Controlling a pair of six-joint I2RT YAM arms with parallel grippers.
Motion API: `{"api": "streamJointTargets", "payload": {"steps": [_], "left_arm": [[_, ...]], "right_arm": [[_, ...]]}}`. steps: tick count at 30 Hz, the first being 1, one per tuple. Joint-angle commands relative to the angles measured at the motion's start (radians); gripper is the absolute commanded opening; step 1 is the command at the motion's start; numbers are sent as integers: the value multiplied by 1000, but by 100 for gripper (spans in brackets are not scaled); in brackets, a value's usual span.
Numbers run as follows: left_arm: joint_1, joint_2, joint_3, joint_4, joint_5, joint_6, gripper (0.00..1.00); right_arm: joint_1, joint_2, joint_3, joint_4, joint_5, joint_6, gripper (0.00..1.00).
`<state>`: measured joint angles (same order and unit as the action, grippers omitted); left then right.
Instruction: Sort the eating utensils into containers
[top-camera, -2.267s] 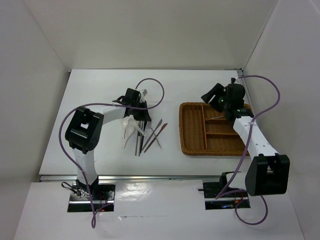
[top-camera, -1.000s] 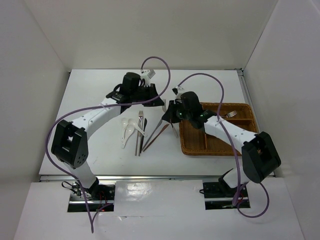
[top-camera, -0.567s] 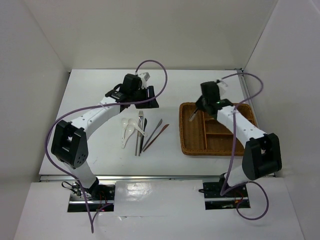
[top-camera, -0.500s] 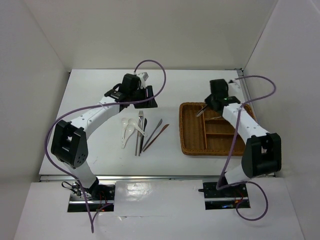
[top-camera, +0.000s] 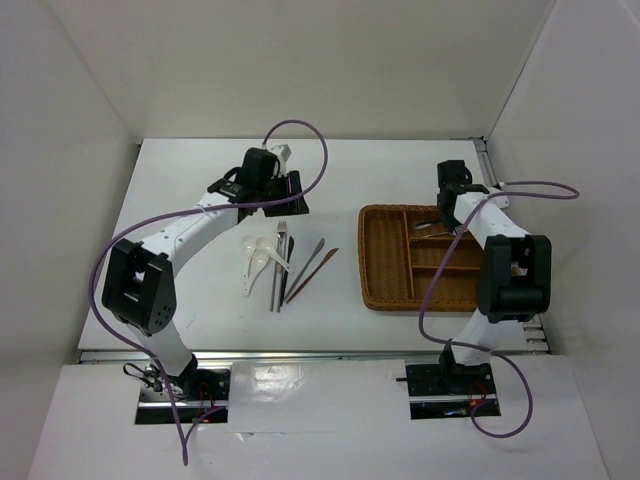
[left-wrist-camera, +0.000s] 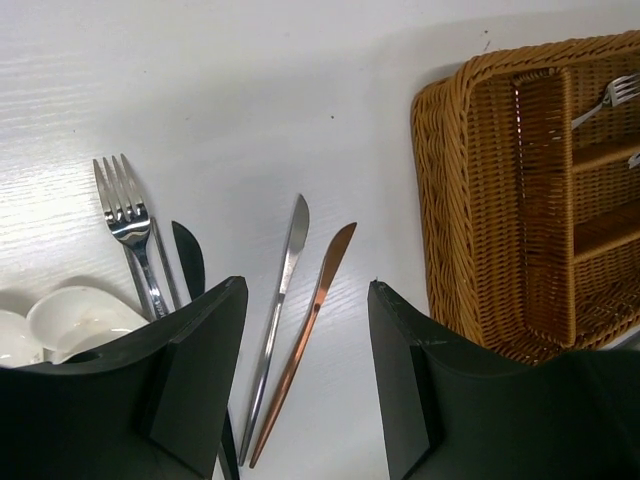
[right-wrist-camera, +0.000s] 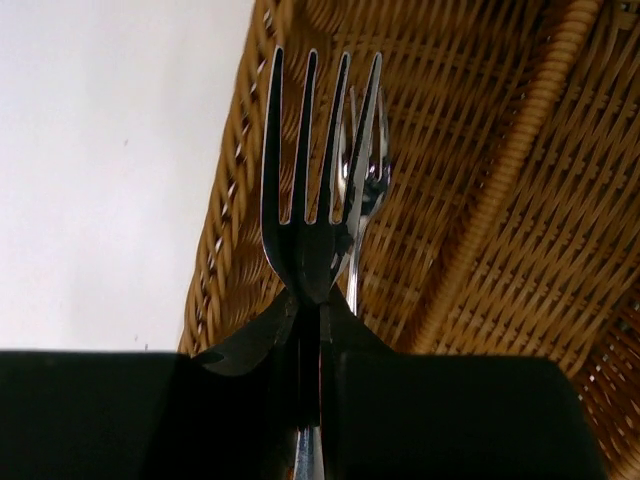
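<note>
On the white table lie three white spoons, a silver fork, a black knife, a silver knife and a reddish-brown knife. My left gripper hovers open above this pile, holding nothing. The brown wicker tray stands to the right. My right gripper is shut on a fork, tines forward, over the tray's far compartment. Another fork lies in that compartment just behind it. In the top view the right gripper sits at the tray's far right corner.
White walls enclose the table on three sides; the right wall runs close behind the tray. Purple cables loop over both arms. The tray's long slot and nearer short slots hold nothing that I can see.
My right arm swung from the pile across to the tray's far right corner, carrying the fork. The left gripper has opened and stays above the pile.
</note>
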<state>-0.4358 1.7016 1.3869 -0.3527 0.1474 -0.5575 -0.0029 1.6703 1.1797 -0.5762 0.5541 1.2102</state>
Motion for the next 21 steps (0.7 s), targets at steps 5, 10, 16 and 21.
{"api": "streamJointTargets", "payload": {"steps": [5, 10, 16, 21], "left_arm": [[16, 59, 72, -3, -12, -13, 65], [16, 90, 81, -3, -12, -13, 65], [16, 101, 81, -3, -3, -13, 64], [16, 101, 61, -3, -3, -13, 64]], "right_arm": [[-23, 60, 95, -50, 56, 94, 0], [-23, 82, 95, -60, 46, 94, 23], [-23, 100, 127, -60, 55, 58, 41], [-23, 69, 158, -83, 23, -35, 55]]}}
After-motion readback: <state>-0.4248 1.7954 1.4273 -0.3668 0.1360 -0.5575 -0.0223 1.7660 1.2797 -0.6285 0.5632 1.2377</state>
